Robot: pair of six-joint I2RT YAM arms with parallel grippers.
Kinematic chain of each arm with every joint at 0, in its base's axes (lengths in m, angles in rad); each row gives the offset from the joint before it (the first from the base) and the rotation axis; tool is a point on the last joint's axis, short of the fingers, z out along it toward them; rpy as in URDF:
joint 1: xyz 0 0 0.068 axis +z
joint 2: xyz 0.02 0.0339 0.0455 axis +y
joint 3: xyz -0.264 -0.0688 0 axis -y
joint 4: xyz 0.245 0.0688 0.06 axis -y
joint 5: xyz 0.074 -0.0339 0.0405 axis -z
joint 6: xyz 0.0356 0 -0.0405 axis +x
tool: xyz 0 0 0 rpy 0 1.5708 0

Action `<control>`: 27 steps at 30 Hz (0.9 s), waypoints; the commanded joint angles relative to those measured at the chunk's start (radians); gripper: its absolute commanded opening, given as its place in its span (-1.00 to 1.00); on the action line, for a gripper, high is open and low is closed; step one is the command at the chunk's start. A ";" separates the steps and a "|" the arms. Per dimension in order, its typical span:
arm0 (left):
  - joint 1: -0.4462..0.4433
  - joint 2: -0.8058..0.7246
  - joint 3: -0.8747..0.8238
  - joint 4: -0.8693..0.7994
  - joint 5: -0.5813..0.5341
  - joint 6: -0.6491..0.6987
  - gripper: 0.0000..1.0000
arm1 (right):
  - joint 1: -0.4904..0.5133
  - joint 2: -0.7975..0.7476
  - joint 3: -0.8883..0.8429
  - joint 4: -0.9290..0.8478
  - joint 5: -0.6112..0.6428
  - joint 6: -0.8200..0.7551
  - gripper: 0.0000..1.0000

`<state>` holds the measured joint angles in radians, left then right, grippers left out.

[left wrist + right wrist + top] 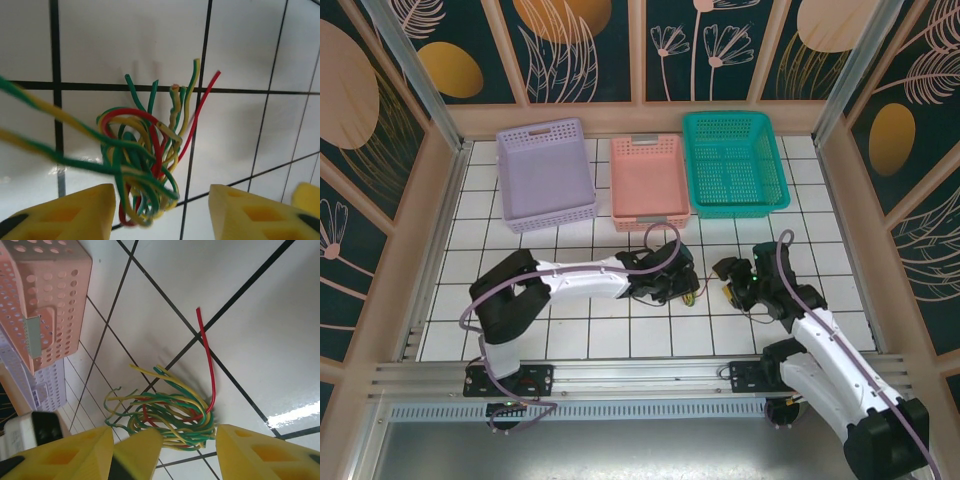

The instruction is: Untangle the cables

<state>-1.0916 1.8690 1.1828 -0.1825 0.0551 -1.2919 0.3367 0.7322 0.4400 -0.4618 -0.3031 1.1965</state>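
Left gripper [162,202] hung low over the white tiled tabletop [490,215]. Its fingers were apart and straddled the tangle, with clear space on one side, so nothing was pinched. Right gripper [165,432] faced the same tangle. Its fingers were also apart, and the knot lay beyond them, so they held nothing. Both grippers sat close together near mid-tabletop.

At the far edge stood a lilac basket [555,215] and a green basket [735,205], with a smaller pink basket [650,218] between them.

The cables [145,160] lay on the tiles in one knotted bundle of green, yellow and red strands, well in front of the baskets, with loose ends sticking out. One red cable [210,365] ran straight out of the knot.
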 commanded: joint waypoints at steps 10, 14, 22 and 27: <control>-0.005 0.019 0.013 -0.029 -0.125 0.186 -1.00 | -0.013 0.008 -0.018 -0.030 -0.031 -0.089 0.15; 0.026 -0.101 -0.094 0.063 -0.048 0.358 -1.00 | -0.026 0.071 0.028 -0.036 -0.037 -0.254 0.18; 0.147 -0.324 -0.278 0.214 0.400 0.592 -1.00 | -0.039 0.174 0.128 0.023 -0.188 -0.475 0.32; 0.197 -0.423 -0.281 0.225 0.620 0.719 -1.00 | -0.088 0.221 0.213 0.121 -0.442 -0.562 0.37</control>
<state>-0.9211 1.5043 0.9066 -0.0288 0.4648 -0.6991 0.2729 0.9321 0.5953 -0.4335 -0.5503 0.7322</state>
